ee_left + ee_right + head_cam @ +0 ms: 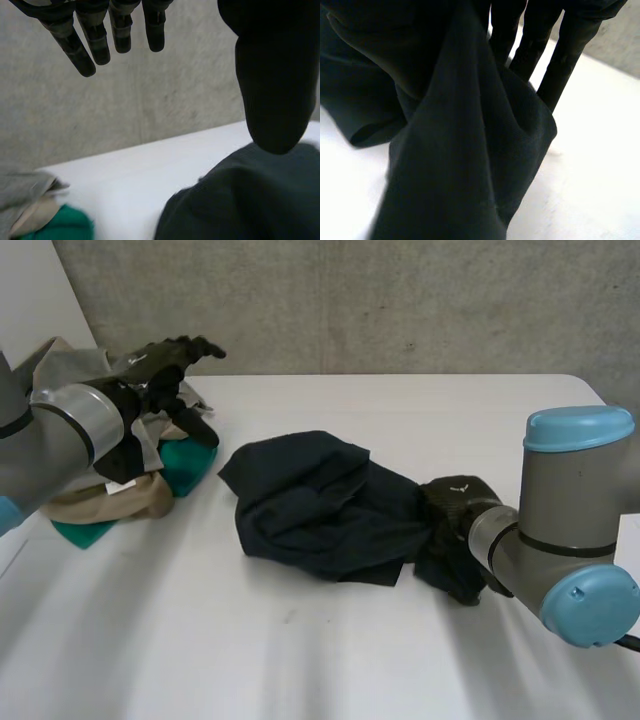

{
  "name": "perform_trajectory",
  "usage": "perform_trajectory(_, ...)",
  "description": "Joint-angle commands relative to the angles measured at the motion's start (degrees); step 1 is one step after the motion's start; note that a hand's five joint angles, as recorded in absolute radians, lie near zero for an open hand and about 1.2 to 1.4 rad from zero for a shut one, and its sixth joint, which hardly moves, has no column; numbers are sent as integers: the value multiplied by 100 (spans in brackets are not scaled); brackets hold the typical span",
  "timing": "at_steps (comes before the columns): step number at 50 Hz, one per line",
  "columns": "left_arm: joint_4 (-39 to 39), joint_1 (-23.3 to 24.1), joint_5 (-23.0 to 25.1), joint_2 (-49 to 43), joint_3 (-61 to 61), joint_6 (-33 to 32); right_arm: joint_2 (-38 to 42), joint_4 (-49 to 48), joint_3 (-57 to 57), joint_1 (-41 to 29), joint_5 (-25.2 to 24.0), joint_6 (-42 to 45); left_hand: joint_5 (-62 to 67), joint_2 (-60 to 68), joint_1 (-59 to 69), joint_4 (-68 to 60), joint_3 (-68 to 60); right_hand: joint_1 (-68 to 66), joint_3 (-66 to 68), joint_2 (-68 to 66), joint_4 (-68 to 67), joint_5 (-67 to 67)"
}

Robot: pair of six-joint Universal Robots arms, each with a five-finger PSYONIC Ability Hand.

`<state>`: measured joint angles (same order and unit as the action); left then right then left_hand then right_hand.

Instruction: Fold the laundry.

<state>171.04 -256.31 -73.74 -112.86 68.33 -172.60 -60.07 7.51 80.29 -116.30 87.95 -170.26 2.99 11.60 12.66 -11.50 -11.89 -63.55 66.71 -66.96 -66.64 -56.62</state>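
The right hand [452, 530] is pinching one edge of the dark garment [320, 502], crumpled on the table [300, 650] beyond its fingertips. The left hand [165, 358] is hovering, fingers relaxed, over a pile of clothes [120, 502].

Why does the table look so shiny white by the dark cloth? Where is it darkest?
Right wrist view: the table glares nearly pure white beside the dark cloth, whose folds sink into black. Head view: soft, even light, no glare. Left wrist view: the left hand is a dark shape against the pale wall.
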Motion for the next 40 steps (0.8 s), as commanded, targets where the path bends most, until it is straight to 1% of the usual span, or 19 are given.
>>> perform_trajectory(1, 87, -95, 289, -1262, -478, -931, -461, -135, 250, -33, -287, 37, -299, -160, -266, 150, 189, -1645, 1329, -1304, -1336, -1338)
perform_trajectory(7, 0, 81, 387, -2037, -804, -1618, -576, -144, 329, -112, -428, 19, -299, -160, -266, 150, 189, -1643, 1327, -1301, -1333, -1336)
perform_trajectory(8, -26, 125, 404, -2090, -830, -1680, -576, -144, 321, -112, -428, 19, -299, -160, -266, 150, 189, -1376, 1061, -1035, -1067, -1069)
perform_trajectory(9, -122, 204, 430, -2195, -848, -1776, -567, -135, 312, -112, -419, 19, -299, -160, -266, 150, 189, -425, 109, -83, -115, -117)
perform_trajectory(12, -290, 301, 466, -2284, -848, -1900, -550, -109, 285, -95, -419, 19, -299, -160, -266, 150, 189, 1764, -2080, 2105, 2073, 2071)
perform_trajectory(13, -351, 362, 466, -2310, -813, -1952, -549, -109, 277, -86, -411, 28, -148, -9, -114, -1, 38, 3770, -4086, 4112, 4080, 4077)
perform_trajectory(14, -378, 380, 448, -2319, -804, -1979, -541, -100, 268, -77, -411, 45, 373, 511, 406, -521, -483, 4506, -4822, 4848, 4816, 4814)
perform_trajectory(16, -378, 415, 431, -2319, -804, -2014, -541, -83, 241, -59, -411, 45, 1883, 2022, 1916, -2032, -1993, 5184, -5500, 5525, 5493, 5491)
perform_trajectory(17, -352, 450, 387, -2319, -821, -2058, -541, -65, 198, -16, -402, 28, 3974, 4112, 4007, -4122, -4083, 5355, -5671, 5696, 5664, 5662)
perform_trajectory(19, -299, 477, 273, -2319, -865, -2093, -558, -21, 171, 37, -376, 19, 6087, 6225, 6120, -6236, -6197, 5355, -5671, 5696, 5664, 5662)
perform_trajectory(20, -264, 486, 177, -2319, -892, -2102, -576, 5, 145, 63, -367, 19, 6695, 6833, 6728, -6843, -6805, 5355, -5671, 5696, 5664, 5662)
perform_trajectory(21, -194, 494, -77, -2311, -996, -2128, -585, 58, 110, 107, -349, 2, 6701, 6839, 6734, -6850, -6811, 5355, -5671, 5696, 5664, 5662)
perform_trajectory(23, -133, 495, -385, -2285, -1120, -2155, -611, 128, 57, 151, -349, -25, 6701, 6840, 6734, -6850, -6811, 5355, -5671, 5696, 5664, 5662)
perform_trajectory(24, -80, 495, -752, -2206, -1268, -2181, -637, 172, 48, 169, -349, -42, 6701, 6840, 6734, -6850, -6811, 5355, -5671, 5696, 5664, 5662)
perform_trajectory(28, 174, 530, -1300, -1855, -1734, -2094, -786, 330, -22, 292, -358, -165, 6701, 6840, 6734, -6850, -6811, 5355, -5671, 5696, 5664, 5662)
perform_trajectory(31, 482, 626, -1231, -1582, -2007, -1936, -901, 418, -75, 371, -349, -323, 6701, 6840, 6734, -6850, -6811, 5355, -5671, 5696, 5664, 5662)
perform_trajectory(35, 1045, 881, -871, -1160, -2333, -1479, -1006, 436, -93, 450, -349, -429, 6701, 6840, 6734, -6850, -6811, 5355, -5671, 5696, 5664, 5662)
perform_trajectory(36, 1246, 1003, -687, -1055, -2429, -1252, -1050, 436, -93, 494, -349, -447, 6701, 6840, 6734, -6850, -6811, 5355, -5671, 5696, 5664, 5662)
perform_trajectory(40, 1598, 1293, -318, -870, -2544, -628, -1112, 427, -119, 643, -340, -473, 6701, 6840, 6734, -6850, -6811, 5355, -5671, 5696, 5664, 5662)
